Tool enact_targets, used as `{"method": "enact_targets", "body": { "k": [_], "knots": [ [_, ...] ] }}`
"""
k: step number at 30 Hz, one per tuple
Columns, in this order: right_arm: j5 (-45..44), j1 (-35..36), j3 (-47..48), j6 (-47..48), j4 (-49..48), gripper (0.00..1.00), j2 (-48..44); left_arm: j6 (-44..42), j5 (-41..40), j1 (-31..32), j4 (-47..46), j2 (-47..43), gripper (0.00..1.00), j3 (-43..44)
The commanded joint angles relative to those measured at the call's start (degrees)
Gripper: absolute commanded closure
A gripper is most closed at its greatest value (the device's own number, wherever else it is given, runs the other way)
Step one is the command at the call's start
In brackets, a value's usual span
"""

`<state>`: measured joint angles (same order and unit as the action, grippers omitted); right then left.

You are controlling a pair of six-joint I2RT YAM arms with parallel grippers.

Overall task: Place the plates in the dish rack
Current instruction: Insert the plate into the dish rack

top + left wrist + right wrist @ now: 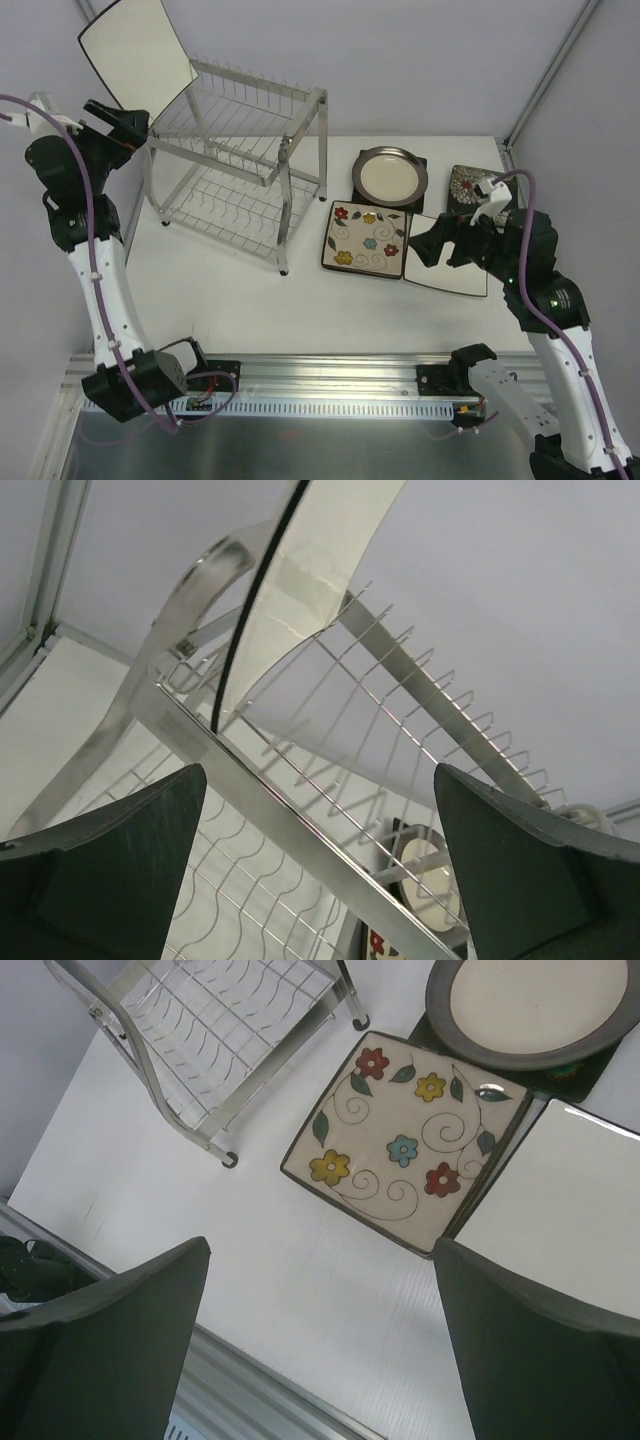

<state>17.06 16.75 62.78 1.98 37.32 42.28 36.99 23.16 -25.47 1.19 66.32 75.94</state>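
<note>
Top external view: where do the plates sit?
— One white square plate (pixel 135 55) stands on edge in the top tier of the dish rack (pixel 300 150), at upper left. The left fingers (pixel 130 125) hang just beside the rack's left end. The rest lie flat on the surface (pixel 230 290) at centre right: the flowered plate (pixel 365 240), the round plate (pixel 390 175) on a dark square one, the bloom-patterned plate (pixel 465 185), and a second white plate (pixel 455 275) under the right fingers (pixel 428 245).

Left wrist view: is that arm holding anything?
— No. Its fingers (pixel 100 870) are spread wide, with the racked plate (pixel 310 570) beyond them, apart, seated between the wires.

Right wrist view?
— Fingers (pixel 100 1350) are wide and empty above the surface. The flowered plate (pixel 400 1145) and the white one (pixel 570 1220) lie edge to edge.

How will they handle?
— They look like glazed ceramic, so likely stiff, fairly heavy, slick and chippable. I'd pinch across a rim. Flat plates give little room underneath, so the round plate's (pixel 530 1000) raised rim looks easiest.
</note>
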Motion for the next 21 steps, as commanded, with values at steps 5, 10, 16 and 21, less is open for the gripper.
{"method": "enact_targets", "body": {
  "k": [5,10,16,21],
  "knots": [
    [-5.88,0.30,1.20,-1.80,4.07,0.01,-7.30,-0.51,-4.53,0.34,12.24,-18.06,0.01,-4.92],
    [-8.44,0.39,1.73,-4.26,9.96,0.00,-10.28,-0.17,-2.94,1.12,20.06,-29.13,0.01,-12.03],
    [-10.37,0.30,-1.43,-10.23,16.10,0.00,-13.27,-5.17,-6.72,10.43,29.11,-38.54,0.01,-18.97],
    [-19.32,0.39,-5.47,-14.45,18.57,0.01,-15.21,-6.75,-6.72,15.45,31.85,-46.09,0.01,-24.43]
  ]
}}
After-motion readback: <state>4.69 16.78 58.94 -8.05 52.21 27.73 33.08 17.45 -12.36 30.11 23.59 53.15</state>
